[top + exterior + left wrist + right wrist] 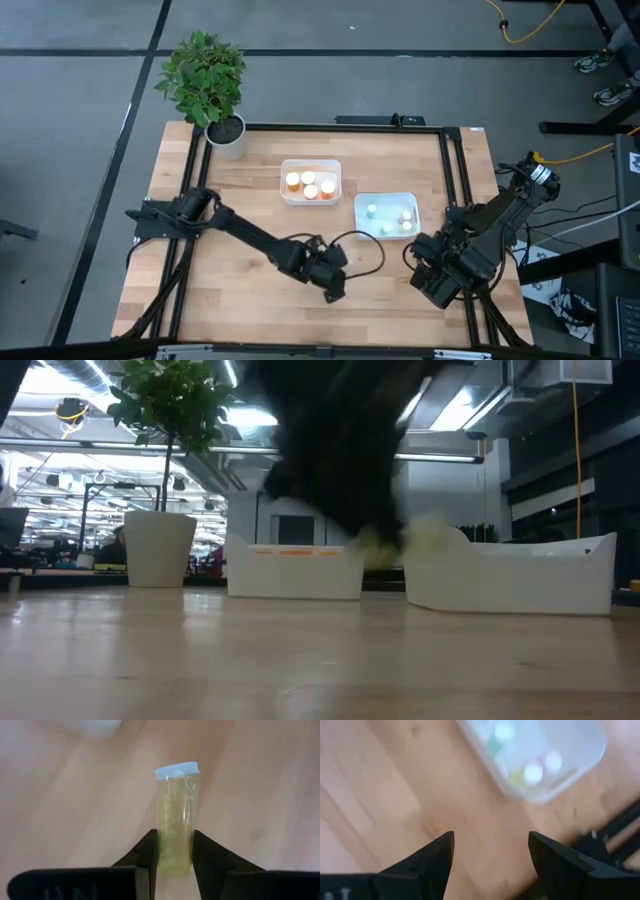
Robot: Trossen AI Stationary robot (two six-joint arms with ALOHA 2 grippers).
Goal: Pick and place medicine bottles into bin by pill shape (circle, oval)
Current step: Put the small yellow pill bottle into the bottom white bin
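Note:
My left gripper (335, 288) is over the near middle of the table, shut on a pale yellow see-through bottle (176, 815) with a whitish ribbed cap (176, 770). In the low view the bottle is a yellow blur (385, 542) under the dark arm, above the table. My right gripper (432, 285) is open and empty over the near right of the table. A clear bin (283, 190) holds four orange bottles with white caps (309, 183). A second clear bin (360, 222) holds pastel bottles (405, 218). My left gripper pinches the yellow bottle's lower body (175, 855) between its two fingers (150, 851), near the end away from the cap. The bottle lies along the fingers, with its cap end pointing away from the wrist. It is lifted clear of the table.
A potted plant (205, 85) in a white pot stands at the far left corner. A black frame rail (450, 180) runs along the table's sides and far edge. Bare wood lies in front of both bins. The right wrist view shows the pastel bin (590, 755) ahead of the right gripper (490, 840).

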